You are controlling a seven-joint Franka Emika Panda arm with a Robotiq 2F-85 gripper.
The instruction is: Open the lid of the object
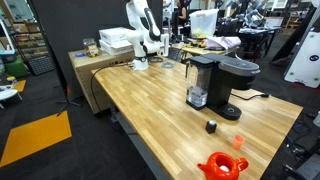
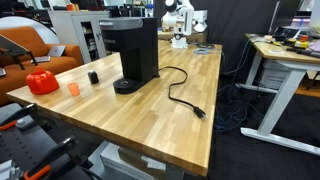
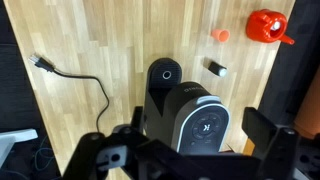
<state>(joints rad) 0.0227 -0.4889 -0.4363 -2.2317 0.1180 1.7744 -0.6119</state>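
Observation:
The black coffee maker (image 1: 222, 80) stands on the wooden table (image 1: 150, 100), its smoky water tank (image 1: 199, 82) at one side. It also shows in an exterior view (image 2: 135, 52). In the wrist view I look down on its domed black lid (image 3: 203, 122), which lies closed, and its round drip base (image 3: 165, 72). My gripper (image 3: 199, 135) is open and empty; its two dark fingers frame the coffee maker from a distance. In both exterior views the white arm (image 1: 143, 25) (image 2: 180, 22) stays at the far end of the table, away from the machine.
The power cord (image 2: 180, 95) trails across the table from the machine. A small black cylinder (image 3: 217, 68), a small orange cup (image 3: 221, 35) and a red-orange item (image 3: 266, 25) lie near the machine. White boxes (image 1: 115, 42) sit beside the arm's base.

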